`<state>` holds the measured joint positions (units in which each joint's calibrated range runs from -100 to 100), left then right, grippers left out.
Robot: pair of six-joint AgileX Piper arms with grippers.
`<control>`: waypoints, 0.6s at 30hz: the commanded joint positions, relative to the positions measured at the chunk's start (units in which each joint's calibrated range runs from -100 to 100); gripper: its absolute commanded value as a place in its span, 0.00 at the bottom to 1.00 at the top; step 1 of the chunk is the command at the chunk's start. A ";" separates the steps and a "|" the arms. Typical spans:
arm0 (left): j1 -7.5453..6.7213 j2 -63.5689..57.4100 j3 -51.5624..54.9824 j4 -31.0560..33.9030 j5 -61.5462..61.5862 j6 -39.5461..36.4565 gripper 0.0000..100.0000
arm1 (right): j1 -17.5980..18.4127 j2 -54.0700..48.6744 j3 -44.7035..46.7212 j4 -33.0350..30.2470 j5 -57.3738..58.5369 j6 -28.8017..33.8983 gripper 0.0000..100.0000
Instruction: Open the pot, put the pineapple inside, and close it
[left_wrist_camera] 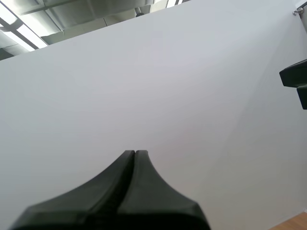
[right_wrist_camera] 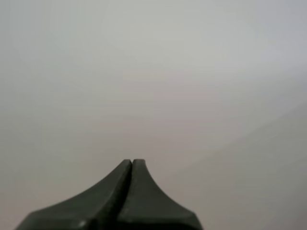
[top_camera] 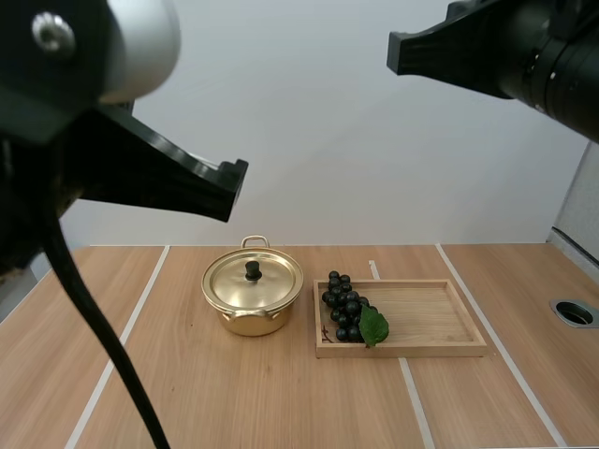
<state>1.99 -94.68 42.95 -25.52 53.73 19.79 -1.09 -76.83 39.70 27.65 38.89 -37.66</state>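
while the pot (top_camera: 253,297) sits lidded, l gripper (left_wrist_camera: 135,152) & r gripper (right_wrist_camera: 132,161) hang high, both closed.

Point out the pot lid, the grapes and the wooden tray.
pot lid (top_camera: 271,281), high view, its gold top, right of centre
bunch of grapes (top_camera: 344,307), high view, middle of the dark cluster
wooden tray (top_camera: 426,316), high view, bare floor right of the bunch

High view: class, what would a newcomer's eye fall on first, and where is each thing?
A shiny gold metal pot, its lid on, stands midway across the light wooden table. To its right, a bunch of dark grapes with a green leaf lies at the left end of a shallow wooden tray. The left gripper and right gripper hang high above the table, each with its black fingers shut together.
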 commanded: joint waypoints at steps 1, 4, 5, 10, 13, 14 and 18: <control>-0.20 -0.50 0.86 1.78 -1.19 -3.62 0.00 | 2.40 -2.56 2.91 -6.55 -6.54 2.29 0.00; -0.20 -0.50 2.97 1.78 -2.45 -6.24 0.00 | 4.33 -5.90 6.32 -13.37 -12.93 3.79 0.00; -0.20 -0.50 4.64 1.78 -4.33 -6.26 0.00 | 4.70 -6.67 7.44 -15.15 -13.85 4.86 0.00; -0.20 -0.50 15.40 0.07 -13.75 -7.39 0.00 | 5.17 -8.35 14.25 -18.91 -14.34 6.35 0.00; -0.46 -0.50 20.70 -0.33 -19.10 -7.39 0.00 | 5.23 -9.87 19.65 -23.33 -14.34 6.35 0.00; -0.97 -0.50 22.43 -0.33 -20.64 -7.39 0.00 | 5.23 -10.64 21.37 -24.48 -14.34 6.35 0.00; -3.72 -0.68 28.54 -0.33 -28.93 -7.39 0.00 | 4.13 -12.46 28.35 -24.62 -20.76 6.69 0.00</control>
<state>-0.03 -94.74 67.92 -24.70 33.07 12.88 3.81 -87.81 63.78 4.05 24.13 -31.41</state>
